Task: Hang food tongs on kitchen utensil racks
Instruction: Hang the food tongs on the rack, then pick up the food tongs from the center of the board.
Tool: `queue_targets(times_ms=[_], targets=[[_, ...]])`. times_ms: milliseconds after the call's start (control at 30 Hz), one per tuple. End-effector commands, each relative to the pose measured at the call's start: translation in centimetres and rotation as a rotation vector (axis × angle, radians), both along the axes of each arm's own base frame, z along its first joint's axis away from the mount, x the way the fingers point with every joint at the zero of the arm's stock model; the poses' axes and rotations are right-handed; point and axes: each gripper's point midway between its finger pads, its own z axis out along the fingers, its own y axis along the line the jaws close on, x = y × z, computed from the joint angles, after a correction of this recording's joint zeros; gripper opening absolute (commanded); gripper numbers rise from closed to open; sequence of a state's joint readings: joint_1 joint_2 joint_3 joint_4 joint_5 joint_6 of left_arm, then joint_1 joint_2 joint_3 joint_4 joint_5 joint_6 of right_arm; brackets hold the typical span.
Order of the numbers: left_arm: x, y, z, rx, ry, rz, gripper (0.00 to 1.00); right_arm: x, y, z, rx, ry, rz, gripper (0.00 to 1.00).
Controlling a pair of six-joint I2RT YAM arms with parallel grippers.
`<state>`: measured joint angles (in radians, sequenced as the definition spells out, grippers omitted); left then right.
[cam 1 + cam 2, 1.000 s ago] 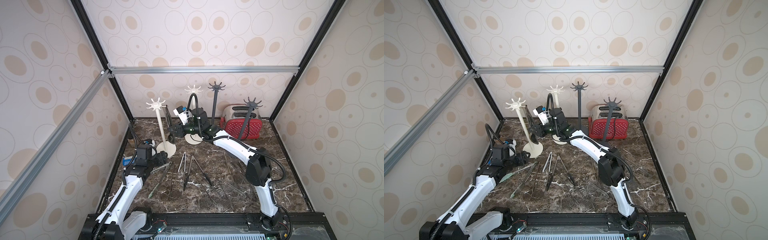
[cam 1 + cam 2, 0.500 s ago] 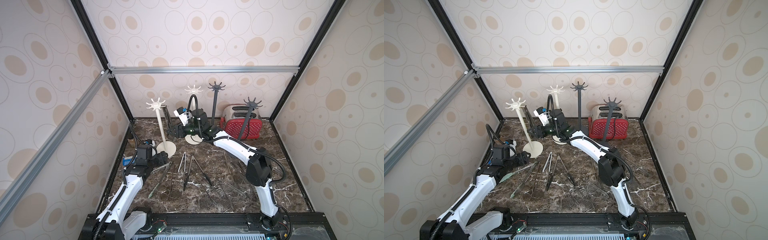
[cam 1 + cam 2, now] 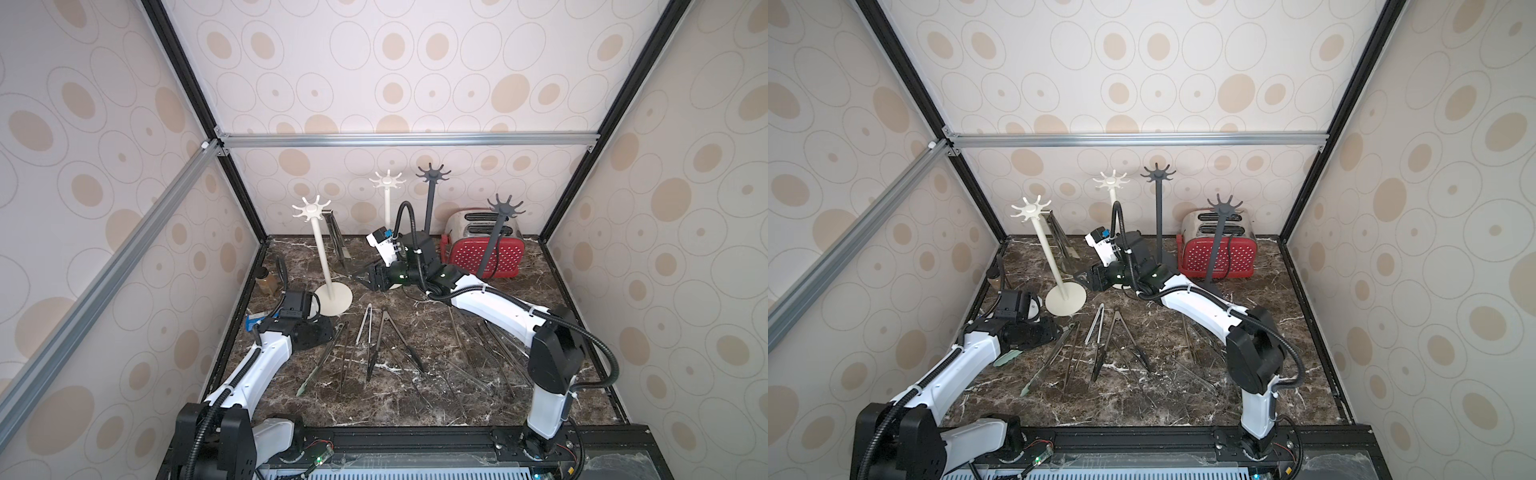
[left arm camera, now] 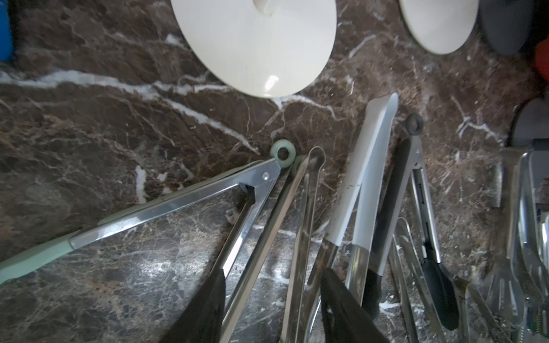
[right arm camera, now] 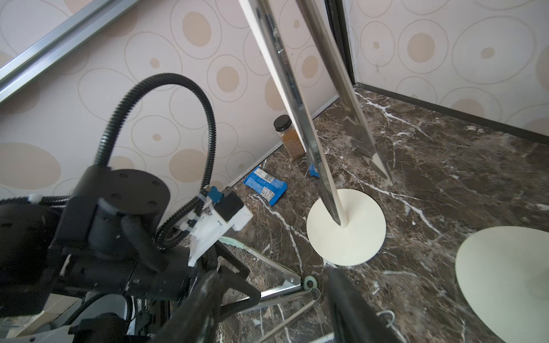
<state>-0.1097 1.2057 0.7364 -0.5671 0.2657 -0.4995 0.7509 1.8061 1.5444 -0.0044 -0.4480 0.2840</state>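
Observation:
Steel food tongs (image 3: 337, 241) (image 5: 297, 104) hang from the crown of the near cream kitchen utensil rack (image 3: 322, 249) (image 3: 1050, 253). My right gripper (image 3: 371, 278) (image 5: 276, 303) hovers open just beside that rack, with nothing between its fingers. Low over the table, my left gripper (image 3: 330, 332) (image 4: 274, 303) has its fingers (image 4: 208, 303) on either side of steel tong arms. These belong to the green-ringed tongs (image 4: 282, 153) and a slim steel pair (image 4: 306, 208), with marble showing between them. More tongs (image 3: 374, 345) lie loose mid-table. The other racks, one cream (image 3: 387, 183) and two dark grey (image 3: 433, 174) (image 3: 504, 208), hold nothing.
A red and silver toaster (image 3: 482, 253) stands at the back right behind a dark rack. A spice jar (image 5: 289, 136) and a blue packet (image 5: 264, 184) lie by the left wall. More steel tongs (image 3: 482, 345) are scattered under the right arm. Walls enclose three sides.
My right gripper has opened and let go of the steel tongs, which now hang on the cream rack. My left gripper's fingers have narrowed around the tong arms on the table.

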Motion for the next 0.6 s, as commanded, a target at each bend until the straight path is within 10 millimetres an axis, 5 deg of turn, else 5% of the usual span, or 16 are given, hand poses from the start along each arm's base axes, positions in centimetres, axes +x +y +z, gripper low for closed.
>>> queue_targets(times_ms=[0, 300, 567], targets=[[-0.9, -0.1, -0.4, 0.025, 0.088, -0.036, 0.47, -0.1, -2.4, 1.1, -0.006, -0.062, -0.057, 0.6], [-0.4, -1.6, -3.2, 0.167, 0.192, -0.139, 0.44, -1.7, -7.8, -0.4, -0.048, -0.067, -0.154, 0.6], [0.1, -0.8, -3.9, 0.286, 0.212, -0.141, 0.43, -2.4, -10.2, -1.3, -0.061, -0.056, -0.205, 0.6]])
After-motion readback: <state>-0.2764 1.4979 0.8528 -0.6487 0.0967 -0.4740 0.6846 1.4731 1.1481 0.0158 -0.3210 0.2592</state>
